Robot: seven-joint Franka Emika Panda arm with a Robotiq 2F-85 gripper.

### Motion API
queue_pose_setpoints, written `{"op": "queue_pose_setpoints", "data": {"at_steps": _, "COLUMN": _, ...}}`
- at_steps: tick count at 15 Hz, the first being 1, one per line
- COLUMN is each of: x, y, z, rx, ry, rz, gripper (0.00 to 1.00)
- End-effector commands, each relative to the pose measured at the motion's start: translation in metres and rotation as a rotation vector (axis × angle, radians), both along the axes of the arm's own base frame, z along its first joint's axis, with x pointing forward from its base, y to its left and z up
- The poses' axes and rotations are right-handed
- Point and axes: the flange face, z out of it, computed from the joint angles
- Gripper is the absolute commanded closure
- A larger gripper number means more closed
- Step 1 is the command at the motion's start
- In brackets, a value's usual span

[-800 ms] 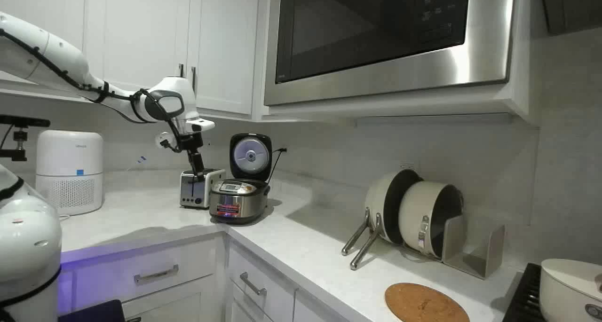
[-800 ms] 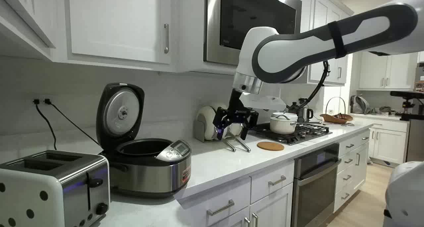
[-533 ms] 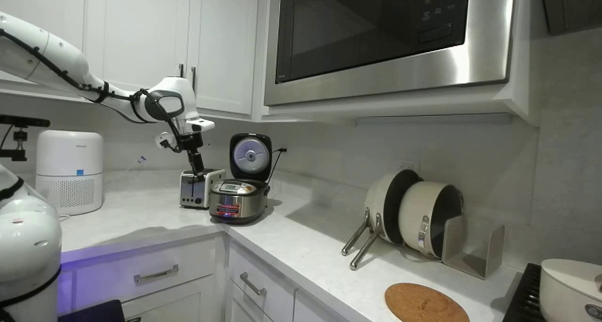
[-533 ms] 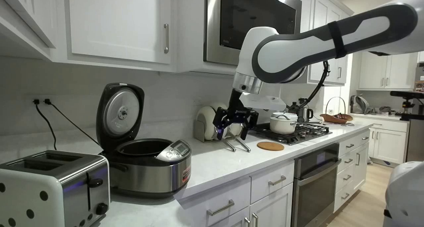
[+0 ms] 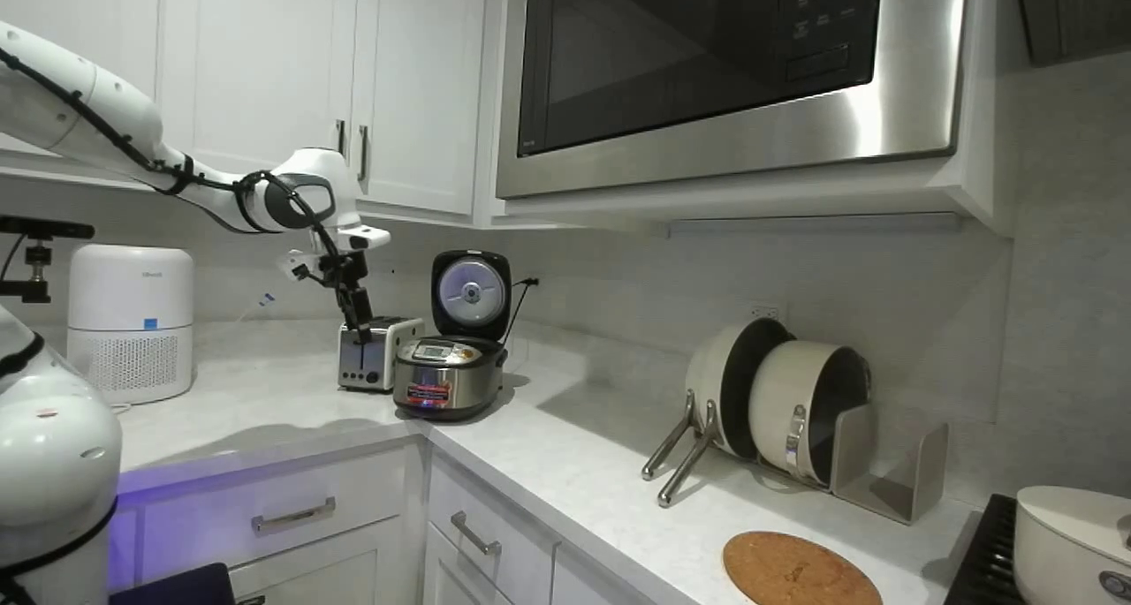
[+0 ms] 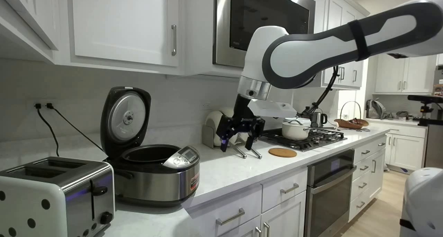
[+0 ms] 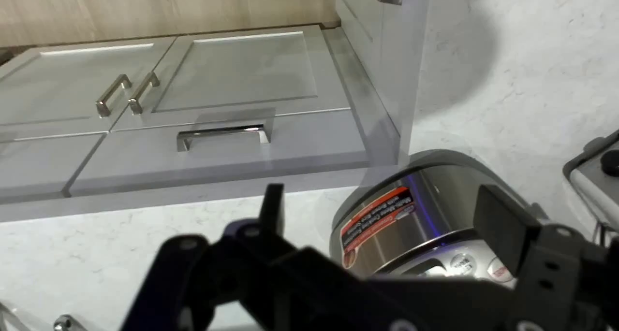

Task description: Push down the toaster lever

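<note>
The toaster (image 6: 38,206) stands on the counter at the left in an exterior view, with white dotted sides and a silver front. Its black lever (image 6: 99,190) sits near the top of its slot. The toaster also shows behind my gripper in an exterior view (image 5: 378,371), where the lever cannot be made out. Only a corner of the toaster (image 7: 597,176) shows at the right edge of the wrist view. My gripper (image 6: 237,145) is open and empty, apart from the toaster and to its right there. In the wrist view the spread fingers (image 7: 387,208) are above the round cooker's front.
The round silver cooker (image 6: 155,187) stands beside the toaster with its lid (image 6: 127,116) raised. A tall white appliance (image 5: 131,322) stands at the left. Pans (image 5: 717,402) in a rack and a cork mat (image 5: 795,570) are further along the counter. Cabinets and a microwave (image 5: 707,57) hang above.
My gripper has moved a little to the left and slightly down in both exterior views. The toaster, its lever and the cooker have not moved.
</note>
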Motion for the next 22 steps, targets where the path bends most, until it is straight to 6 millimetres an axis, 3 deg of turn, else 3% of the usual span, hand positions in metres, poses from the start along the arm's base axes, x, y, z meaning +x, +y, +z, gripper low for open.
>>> {"op": "queue_pose_setpoints", "data": {"at_steps": 1, "x": -0.005, "y": 0.034, "z": 0.002, "rx": 0.001, "ry": -0.043, "rz": 0.144, "gripper": 0.00}}
{"op": "queue_pose_setpoints", "data": {"at_steps": 6, "x": -0.015, "y": 0.084, "z": -0.001, "rx": 0.008, "ry": -0.115, "rz": 0.349, "gripper": 0.00}}
{"op": "queue_pose_setpoints", "data": {"at_steps": 13, "x": -0.014, "y": 0.141, "z": -0.008, "rx": -0.029, "ry": -0.141, "rz": 0.608, "gripper": 0.00}}
{"op": "queue_pose_setpoints", "data": {"at_steps": 22, "x": 0.004, "y": 0.208, "z": -0.005, "rx": -0.107, "ry": -0.181, "rz": 0.852, "gripper": 0.00}}
